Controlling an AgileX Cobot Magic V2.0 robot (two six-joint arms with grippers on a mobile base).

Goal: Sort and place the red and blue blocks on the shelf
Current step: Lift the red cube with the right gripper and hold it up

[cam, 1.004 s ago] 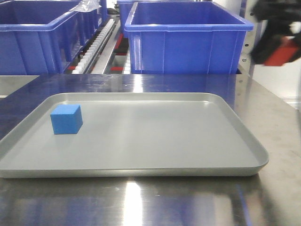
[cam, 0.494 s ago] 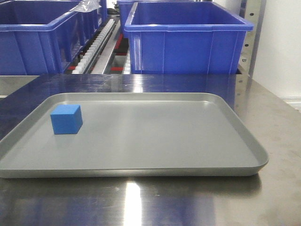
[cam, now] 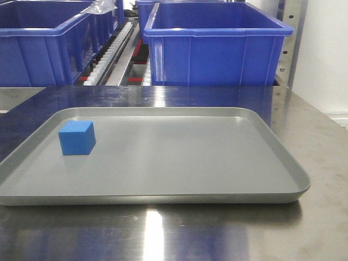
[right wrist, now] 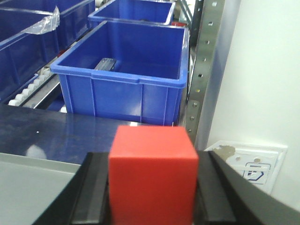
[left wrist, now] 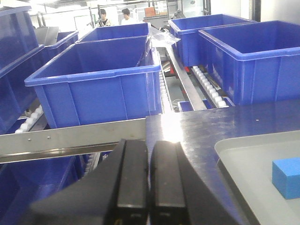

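Note:
The blue block (cam: 76,138) sits at the left of the grey tray (cam: 244,185) in the front view; it also shows at the right edge of the left wrist view (left wrist: 287,177). The red block (right wrist: 152,173) is clamped between the jaws of my right gripper (right wrist: 152,187), held above the steel table's right end facing a blue bin (right wrist: 124,75) on the shelf. My left gripper (left wrist: 149,176) is shut and empty, left of the tray near the shelf's steel front rail (left wrist: 70,138). Neither gripper shows in the front view.
Large blue bins (cam: 215,46) stand in rows on the shelf's roller tracks (cam: 111,54) behind the steel table (cam: 321,141). A perforated upright post (right wrist: 205,61) and a white wall (right wrist: 262,70) stand at the right. Two people (left wrist: 112,16) are far behind.
Two seconds ago my right gripper with the red block showed at the upper right of the front view; it has since left that view. The blue block and tray have not moved.

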